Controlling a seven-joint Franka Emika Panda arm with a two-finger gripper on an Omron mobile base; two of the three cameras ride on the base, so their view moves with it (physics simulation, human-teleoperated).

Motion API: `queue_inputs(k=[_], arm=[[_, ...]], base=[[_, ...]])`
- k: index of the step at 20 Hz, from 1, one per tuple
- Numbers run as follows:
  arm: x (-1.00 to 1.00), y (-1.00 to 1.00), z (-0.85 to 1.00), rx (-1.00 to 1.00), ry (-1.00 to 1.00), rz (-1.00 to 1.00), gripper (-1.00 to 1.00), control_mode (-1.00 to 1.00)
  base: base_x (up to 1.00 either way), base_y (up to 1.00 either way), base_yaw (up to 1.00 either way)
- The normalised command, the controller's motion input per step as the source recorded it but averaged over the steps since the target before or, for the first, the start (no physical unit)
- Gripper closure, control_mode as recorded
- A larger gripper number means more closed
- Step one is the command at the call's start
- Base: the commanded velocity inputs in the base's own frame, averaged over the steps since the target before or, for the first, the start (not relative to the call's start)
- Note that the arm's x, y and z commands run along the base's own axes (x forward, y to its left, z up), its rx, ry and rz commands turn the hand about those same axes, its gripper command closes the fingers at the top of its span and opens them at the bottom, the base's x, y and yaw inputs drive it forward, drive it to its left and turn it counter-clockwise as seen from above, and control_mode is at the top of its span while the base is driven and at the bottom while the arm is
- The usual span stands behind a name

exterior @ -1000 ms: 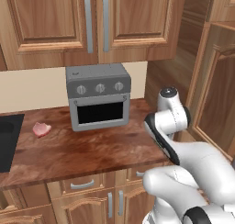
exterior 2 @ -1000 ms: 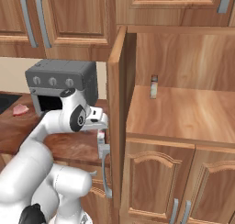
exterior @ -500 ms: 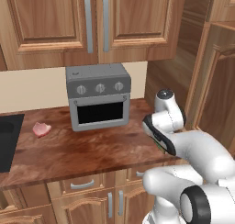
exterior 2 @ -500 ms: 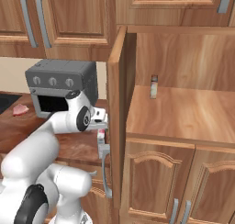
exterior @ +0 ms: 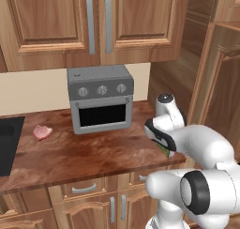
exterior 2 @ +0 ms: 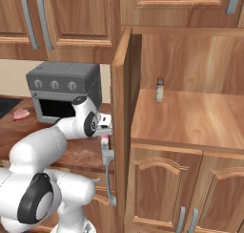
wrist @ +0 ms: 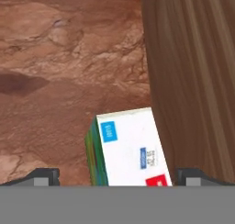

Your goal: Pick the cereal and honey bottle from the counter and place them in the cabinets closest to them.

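One counter [exterior: 93, 157]: red-brown marble | cereal [wrist: 131, 147] beside wooden cabinets [wrist: 193, 81] | claw [wrist: 117, 175] spread wide

glossy white rounded arm [exterior: 206, 148], dark joint discs, black bands

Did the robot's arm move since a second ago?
Yes. In the left base view its wrist has sunk lower and nearer the counter's front edge, judged against the toaster oven, which stayed put.

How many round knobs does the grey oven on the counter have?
3, in one row on the front of the oven, above its dark window: left knob, middle knob, right knob. None seems hidden.
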Motion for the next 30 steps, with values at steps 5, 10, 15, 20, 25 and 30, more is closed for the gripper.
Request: queue_inputs(k=[5, 10, 15, 20, 25, 30], arm=[[0.06, -0.07, -0.21, -0.01, 0.0, 0.0, -1.0, -1.0], [0.03, -0.06, -0.2, 0.0, 0.0, 0.0, 1.0, -1.0], [0.0, -0.01, -0.04, 0.0, 0.0, 0.0, 1.0, -1.0], [0.0, 0.0, 0.0, 0.0, 0.0, 0.0, 1.0, -1.0], [-0.04, 0.0, 0.22, 0.01, 0.05, -0.02, 1.0, -1.0], [-0.07, 0.0, 0.4, 0.05, 0.08, -0.05, 1.0, -1.0]], base=[[0.0, 0.0, 0.0], [0.0, 0.0, 0.0], [0.0, 0.0, 0.0], [0.0, 0.0, 0.0], [0.0, 0.0, 0.0], [0.0, 0.0, 0.0]])
